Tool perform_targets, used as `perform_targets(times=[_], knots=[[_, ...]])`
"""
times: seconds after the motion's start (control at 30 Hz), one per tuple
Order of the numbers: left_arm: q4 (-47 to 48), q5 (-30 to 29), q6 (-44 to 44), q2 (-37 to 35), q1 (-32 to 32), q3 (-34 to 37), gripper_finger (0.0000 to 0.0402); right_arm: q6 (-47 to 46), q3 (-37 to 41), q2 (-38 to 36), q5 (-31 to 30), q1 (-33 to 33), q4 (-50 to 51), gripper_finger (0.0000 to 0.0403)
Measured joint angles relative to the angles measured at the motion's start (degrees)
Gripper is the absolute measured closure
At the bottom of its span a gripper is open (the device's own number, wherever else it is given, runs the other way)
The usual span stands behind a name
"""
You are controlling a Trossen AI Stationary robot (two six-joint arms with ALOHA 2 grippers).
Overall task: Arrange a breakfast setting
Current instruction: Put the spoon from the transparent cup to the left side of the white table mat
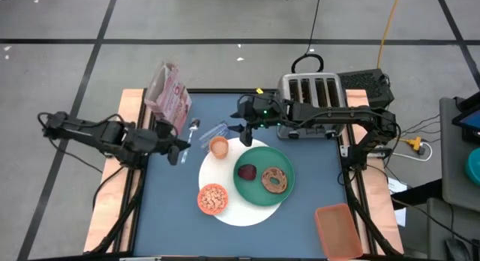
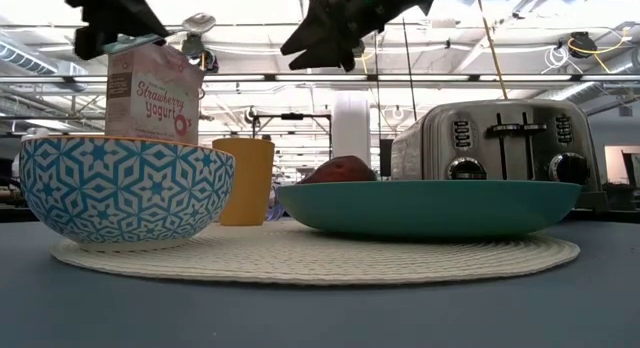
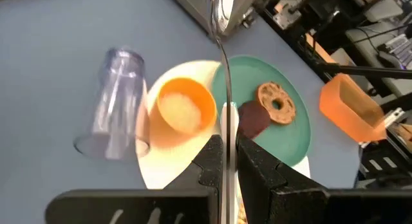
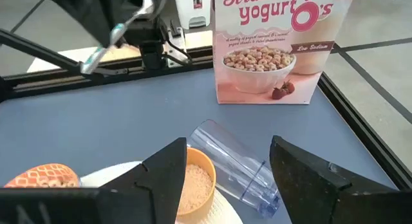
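My left gripper (image 1: 180, 150) is at the table's left, shut on the metal spoon (image 1: 193, 127), held well above the table. My right gripper (image 4: 225, 169) is open and empty above the clear glass (image 4: 233, 161). The glass lies on its side beside the small orange cup (image 1: 218, 147). The green plate (image 1: 262, 173) holds the brown bagel (image 1: 274, 178) and the dark red fruit (image 1: 247, 172). It rests on the white disc (image 1: 240, 208), as does the cereal bowl (image 1: 212, 199). My left gripper pinches the spoon's handle (image 3: 224, 124) between its two fingers (image 3: 257, 166). The handle runs forward along the fingers, and the spoon's bowl (image 3: 223, 8) sticks out ahead of them. The spoon is lifted clear of the table.
A cereal box (image 1: 169, 96) stands at the far left. A toaster (image 1: 311, 92) stands at the far right. An orange container (image 1: 337, 227) sits at the near right corner. Bare blue table (image 1: 169, 208) lies near left.
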State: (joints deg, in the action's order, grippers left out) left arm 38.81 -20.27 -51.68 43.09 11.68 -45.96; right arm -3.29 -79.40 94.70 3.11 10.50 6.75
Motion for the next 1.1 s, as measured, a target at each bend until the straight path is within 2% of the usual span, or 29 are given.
perform_targets(times=[0.3, 0.43, 0.6, 1.1], knots=[[-0.87, -12.25, -24.06, 0.33, 17.62, 8.37, 0.0372, 4.57, 0.0, 0.0, -0.01, 0.0, 5.54, 0.019], [-10.02, -13.15, -31.1, 1.86, 23.74, 14.17, 0.0372, 4.65, 0.0, 0.0, 0.0, 0.0, 5.99, 0.019], [-19.5, -14.55, -37.75, 5.66, 27.16, 19.29, 0.0372, 4.64, 0.0, 0.0, 0.0, 0.0, 6.01, 0.019], [-23.04, -14.9, -60.92, 22.58, 33.9, 20.48, 0.0372, 4.63, 0.0, 0.0, 0.0, 0.02, 5.99, 0.019]])
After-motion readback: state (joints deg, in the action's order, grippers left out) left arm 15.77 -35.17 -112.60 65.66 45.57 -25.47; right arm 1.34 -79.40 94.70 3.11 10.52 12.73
